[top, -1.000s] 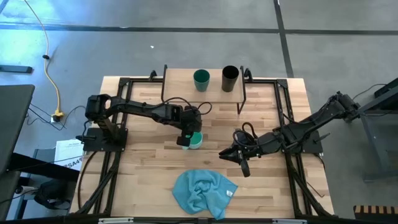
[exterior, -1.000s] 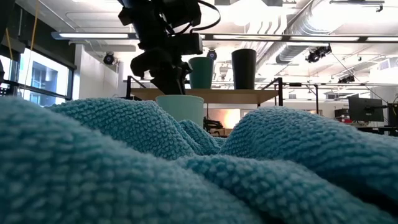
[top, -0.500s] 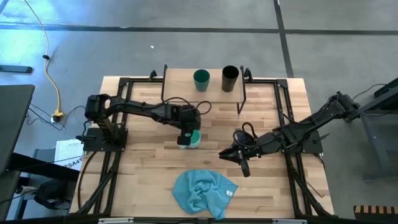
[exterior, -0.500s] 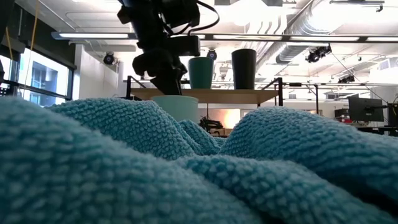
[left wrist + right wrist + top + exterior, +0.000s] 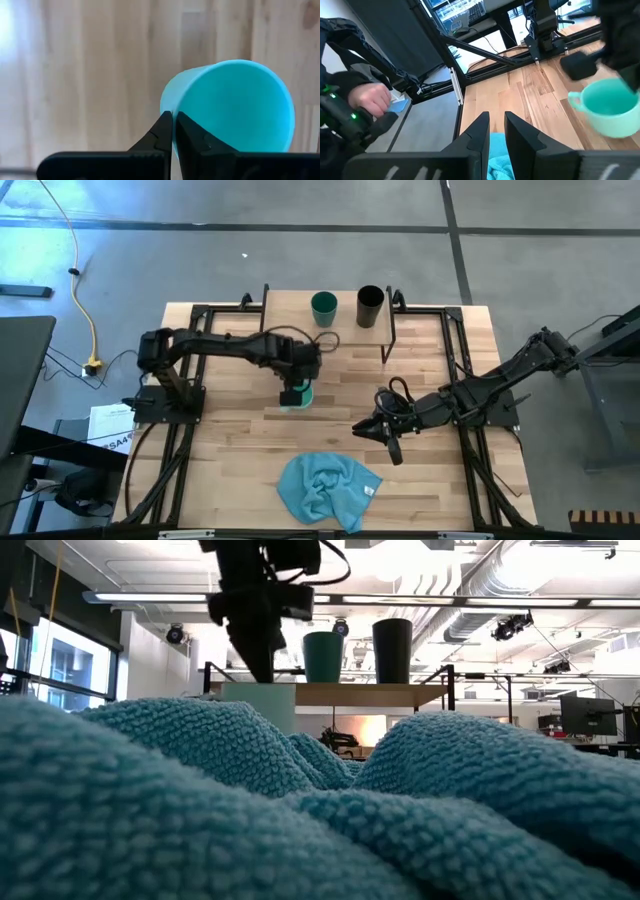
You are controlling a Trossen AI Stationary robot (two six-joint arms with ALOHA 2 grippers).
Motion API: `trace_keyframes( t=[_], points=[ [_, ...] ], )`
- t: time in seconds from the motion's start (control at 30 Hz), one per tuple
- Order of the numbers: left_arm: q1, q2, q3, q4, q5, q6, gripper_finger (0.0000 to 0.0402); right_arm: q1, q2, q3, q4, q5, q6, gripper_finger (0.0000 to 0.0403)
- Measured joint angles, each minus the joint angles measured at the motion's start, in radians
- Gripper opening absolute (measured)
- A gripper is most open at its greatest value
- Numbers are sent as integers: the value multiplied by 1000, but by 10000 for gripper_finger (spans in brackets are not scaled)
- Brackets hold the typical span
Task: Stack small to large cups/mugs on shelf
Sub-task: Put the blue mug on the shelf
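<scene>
Now mug [image 5: 235,107] rim pinched between left jaws.

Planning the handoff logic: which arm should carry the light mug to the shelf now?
The left. Its hand is shut on the mug rim, close to the shelf. The right hand holds nothing and sits farther off, near the cloth.

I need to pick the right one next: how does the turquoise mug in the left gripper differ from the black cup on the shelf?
The turquoise mug has a handle; the black cup is a plain cylinder. The mug is light turquoise and squat, the cup black and taller. The mug is pinched at its rim by the left gripper over the table, while the cup stands free on the shelf. Both are open-topped and look empty.
</scene>
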Motion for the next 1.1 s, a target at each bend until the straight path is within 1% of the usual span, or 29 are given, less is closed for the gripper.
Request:
trace_keyframes(
  t=[0.3, 0.57, 0.73, 0.93, 1.1],
  points=[
    [61, 0, 150, -115, 11, 2, 0, 13, 0, 0, -12, -2, 0, 50],
    [121, -1, 203, -237, 48, 5, 0, 22, 0, 0, -24, -3, 0, 50],
    [157, -1, 233, -303, 54, 8, 0, 22, 0, 0, -44, -3, 0, 50],
    [206, -2, 301, -359, 99, 33, 0, 22, 0, 0, -48, -3, 0, 50],
    [262, -2, 371, -403, 103, 58, 0, 22, 0, 0, -61, -4, 11, 50]
  ],
)
